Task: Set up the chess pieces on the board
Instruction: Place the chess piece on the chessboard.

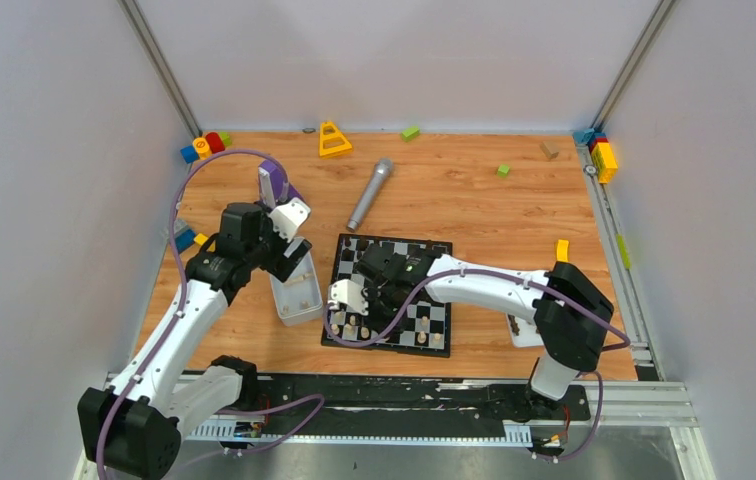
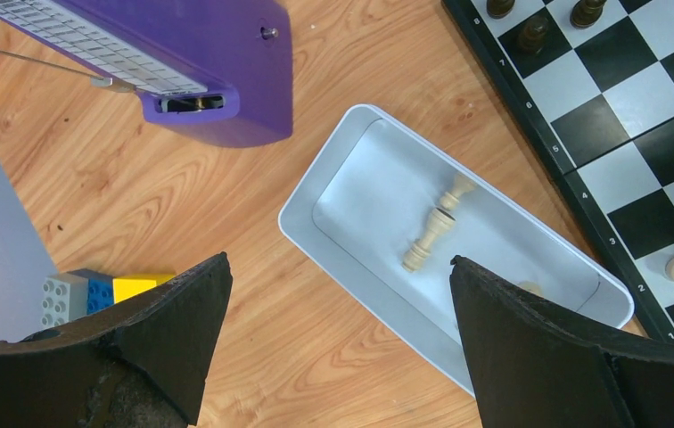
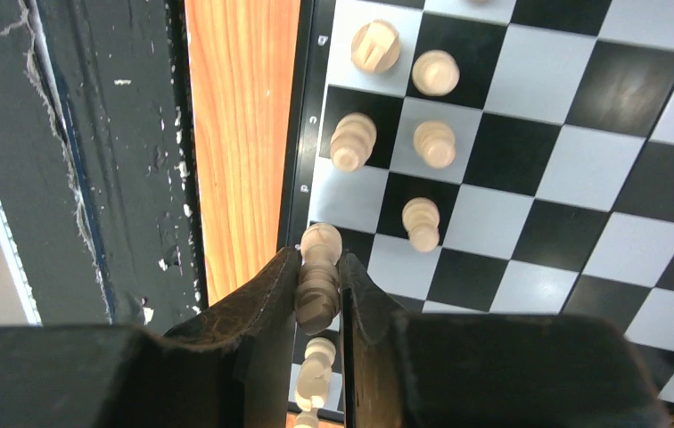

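**Held piece hangs over a crowded edge**

The right gripper (image 3: 317,276) is clamped on a light chess piece (image 3: 320,242), pinched round its body with the head poking past the fingertips. It hangs over the middle of the chessboard's near edge, right beside the near rim. I cannot tell whether its base touches a square.

Crowding is the main risk. A light pawn (image 3: 421,223) stands on the next square, and more light pieces stand further along that edge. Another light piece (image 3: 316,366) shows in the gap between the fingers. A slightly off-square descent, or fingers spreading wide on release, could probably tip a neighbour. Set down too near the rim, the piece might topple onto the wood.

The left gripper (image 2: 338,266) is spread wide and holds nothing. It hovers above the white tray (image 2: 316,241), which lies just beside the board's left edge. Two fallen pieces (image 2: 431,234) lie end to end in it. They are close enough that one grasp might catch both or skid them along the tray floor.

The wooden tabletop (image 1: 474,200) is walled by pale grey panels, with a black strip (image 1: 404,395) along its near edge. A grey microphone (image 1: 370,193) lies beyond the board's far edge. A purple device (image 2: 209,53) sits by the tray, and a yellow triangular toy (image 1: 333,139) and toy blocks (image 1: 602,155) lie toward the far edge.
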### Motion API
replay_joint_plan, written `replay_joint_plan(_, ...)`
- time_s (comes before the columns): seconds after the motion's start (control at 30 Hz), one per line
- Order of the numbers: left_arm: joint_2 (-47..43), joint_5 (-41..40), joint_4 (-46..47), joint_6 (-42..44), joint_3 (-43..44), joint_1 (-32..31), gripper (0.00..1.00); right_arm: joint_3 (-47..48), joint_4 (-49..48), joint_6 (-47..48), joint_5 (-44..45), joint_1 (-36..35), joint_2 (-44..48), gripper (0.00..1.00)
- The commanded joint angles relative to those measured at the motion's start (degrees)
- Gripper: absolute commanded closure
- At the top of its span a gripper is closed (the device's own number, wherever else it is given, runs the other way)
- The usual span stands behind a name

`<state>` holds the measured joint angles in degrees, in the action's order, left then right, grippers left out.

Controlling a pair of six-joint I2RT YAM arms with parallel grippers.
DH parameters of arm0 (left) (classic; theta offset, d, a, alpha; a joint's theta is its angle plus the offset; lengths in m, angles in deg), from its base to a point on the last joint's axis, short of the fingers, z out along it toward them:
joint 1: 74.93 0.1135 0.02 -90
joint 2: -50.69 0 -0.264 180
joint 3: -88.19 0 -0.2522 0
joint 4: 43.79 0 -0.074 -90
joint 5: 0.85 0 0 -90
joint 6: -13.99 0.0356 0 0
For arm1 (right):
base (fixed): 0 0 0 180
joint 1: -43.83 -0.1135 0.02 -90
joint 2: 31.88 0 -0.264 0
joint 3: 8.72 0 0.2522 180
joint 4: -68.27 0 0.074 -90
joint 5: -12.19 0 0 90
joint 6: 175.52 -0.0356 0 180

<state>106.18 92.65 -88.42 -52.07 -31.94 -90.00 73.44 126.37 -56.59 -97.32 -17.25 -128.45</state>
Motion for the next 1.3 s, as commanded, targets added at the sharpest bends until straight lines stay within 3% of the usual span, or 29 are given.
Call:
replay_joint_plan(0.0,-0.28,-0.18,1.68,-1.36,1.71,0.71,0.0,4.18,-2.37,1.37,1.28,-1.11,-1.93,0.87)
replay_joint_plan(1.0,-0.44,-0.16,1.78,-0.93,1.27,1.62,0.0,4.65,-2.66,1.9,0.36,-2.03,-5.71,0.86)
replay_joint_plan(1.17,-0.29,-0.5,1.69,-0.92,1.18,1.62,0.0,4.35,-2.68,1.71,0.48,-2.02,-6.08,0.77)
replay_joint_plan(1.27,-0.22,-0.35,1.69,-0.72,1.1,1.62,0.0,4.3,-2.68,1.61,1.11,-2.03,-5.83,0.61)
